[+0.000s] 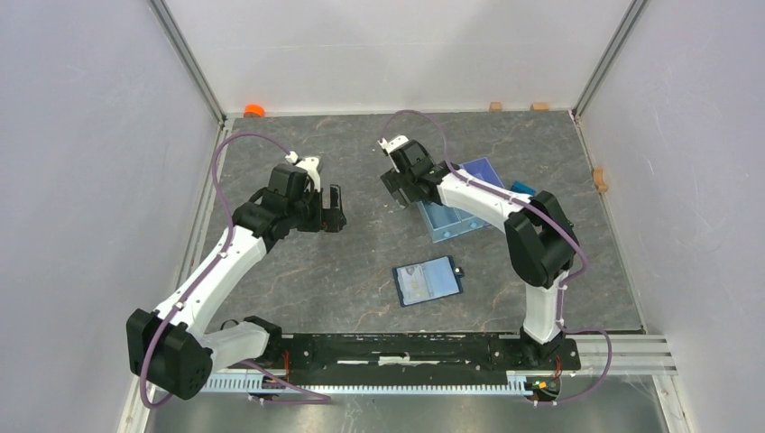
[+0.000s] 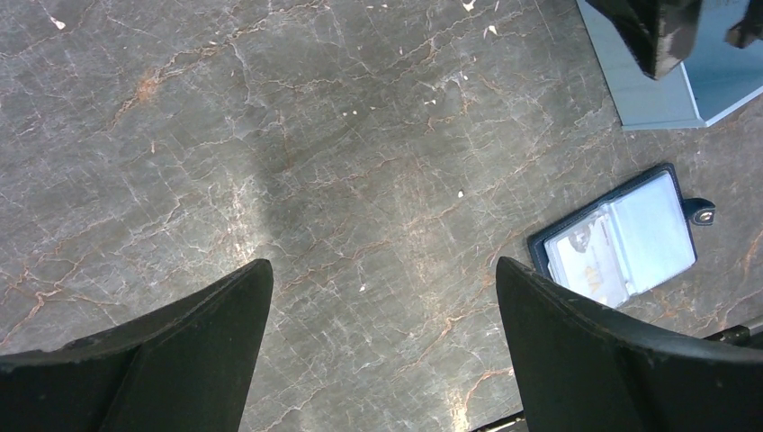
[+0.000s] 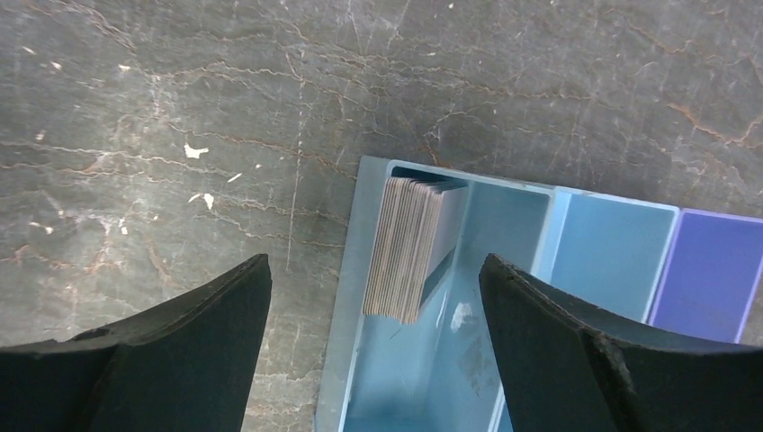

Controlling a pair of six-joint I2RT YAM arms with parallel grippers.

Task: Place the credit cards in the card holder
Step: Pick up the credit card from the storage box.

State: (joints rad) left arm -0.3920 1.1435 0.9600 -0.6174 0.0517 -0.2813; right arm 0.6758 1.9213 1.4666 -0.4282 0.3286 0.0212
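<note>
Credit cards [image 3: 409, 247] stand on edge in the tray's [image 3: 612, 256] end compartment, directly below the right end effector [image 3: 373, 270], which is released wide, their faces turned toward its jaws. Left end effector [image 2: 382, 270], also released, hovers farther off; card holder [image 2: 621, 238] lies open on the counter [image 2: 270, 135].

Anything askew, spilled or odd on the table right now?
Nothing spilled or damaged. The credit cards stand on edge in a tight stack against one wall in the end compartment of the tray. The card holder lies open, turned slightly askew. Small blocks sit stray by the walls.
</note>
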